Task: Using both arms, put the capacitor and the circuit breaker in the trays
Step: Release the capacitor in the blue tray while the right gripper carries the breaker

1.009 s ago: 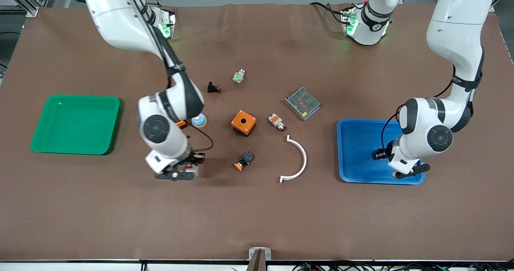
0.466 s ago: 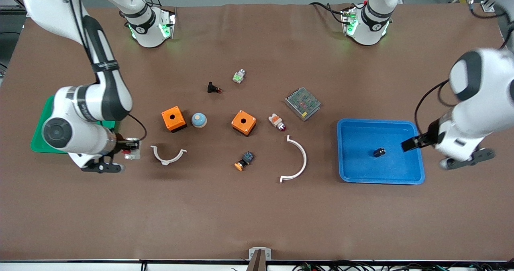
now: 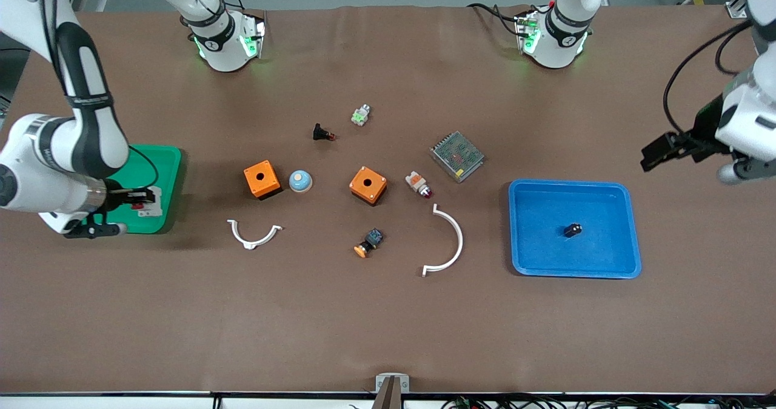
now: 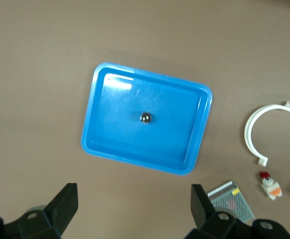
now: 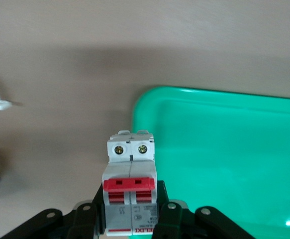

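My right gripper is shut on the circuit breaker, a white-grey block with two red levers. It holds the breaker over the edge of the green tray that faces the table's middle. In the right wrist view the breaker sits between my black fingers, over the tray's rim. The capacitor, a tiny black cylinder, lies alone in the blue tray. My left gripper is open and empty, raised over the table by that tray's corner. The left wrist view shows the capacitor, the blue tray and my left gripper.
Mid-table lie two orange boxes, a blue dome, two white curved pieces, a mesh-topped metal box, an orange-capped button, a white-and-orange part, a black push-button and a green-white part.
My right gripper carried the circuit breaker from mid-table to the green tray. My left gripper let go of the capacitor in the blue tray, then rose and drew away toward the left arm's end.
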`<act>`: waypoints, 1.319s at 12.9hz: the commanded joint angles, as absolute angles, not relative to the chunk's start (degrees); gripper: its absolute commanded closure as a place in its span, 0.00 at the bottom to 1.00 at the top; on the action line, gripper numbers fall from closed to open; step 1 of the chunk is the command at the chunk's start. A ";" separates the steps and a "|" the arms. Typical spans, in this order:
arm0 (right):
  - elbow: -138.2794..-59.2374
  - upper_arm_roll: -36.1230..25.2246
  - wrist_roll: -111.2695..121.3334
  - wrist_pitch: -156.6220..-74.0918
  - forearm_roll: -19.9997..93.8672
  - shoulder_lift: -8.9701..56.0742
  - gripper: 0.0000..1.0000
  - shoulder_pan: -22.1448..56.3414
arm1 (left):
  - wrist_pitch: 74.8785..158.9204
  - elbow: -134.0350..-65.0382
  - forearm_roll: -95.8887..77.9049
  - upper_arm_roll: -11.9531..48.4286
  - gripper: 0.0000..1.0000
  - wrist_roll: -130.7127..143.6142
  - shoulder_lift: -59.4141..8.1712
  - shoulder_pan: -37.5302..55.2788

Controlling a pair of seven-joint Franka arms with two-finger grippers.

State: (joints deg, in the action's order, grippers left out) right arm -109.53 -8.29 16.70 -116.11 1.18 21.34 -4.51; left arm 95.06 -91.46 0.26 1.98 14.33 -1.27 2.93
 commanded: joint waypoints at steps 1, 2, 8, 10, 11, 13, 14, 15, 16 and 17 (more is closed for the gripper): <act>-111.27 -7.12 17.75 -116.80 -0.44 19.69 0.92 -6.24 | 92.82 -92.63 0.97 2.37 0.00 10.13 2.71 2.72; -111.44 -7.12 17.84 -117.24 -0.53 19.69 0.92 -6.50 | 91.77 -92.64 0.97 2.46 0.00 9.15 3.07 2.64; -117.67 -7.12 21.26 -127.15 -4.57 20.21 0.92 -11.33 | 90.62 -93.16 0.88 11.42 0.00 9.67 3.52 -5.18; -119.18 -7.03 21.45 -128.85 -4.57 20.65 0.92 -11.69 | 89.66 -93.34 0.79 11.60 0.00 9.14 4.39 -5.45; -119.27 -7.03 21.45 -128.85 -4.57 20.92 0.91 -12.21 | 89.13 -93.25 0.79 11.60 0.00 9.14 4.83 -5.45; -119.18 -7.03 21.27 -128.93 -4.57 22.49 0.83 -13.18 | 88.60 -93.16 0.79 11.51 0.00 9.05 5.10 -5.54; -119.27 -6.94 21.27 -129.02 -4.48 23.11 0.83 -13.88 | 87.64 -93.08 0.79 11.69 0.00 9.14 5.18 -5.45; -119.18 -6.94 21.27 -128.94 -4.48 23.20 0.82 -13.97 | 87.28 -92.90 0.79 11.78 0.00 9.23 5.71 -5.45; -119.01 -6.94 21.27 -128.41 -4.48 23.03 0.70 -13.80 | 87.28 -92.64 0.79 11.60 0.00 9.14 5.80 -5.54; -118.74 -6.94 21.27 -128.06 -4.48 22.77 0.27 -13.36 | 87.28 -92.55 0.79 11.34 0.00 9.05 5.80 -5.54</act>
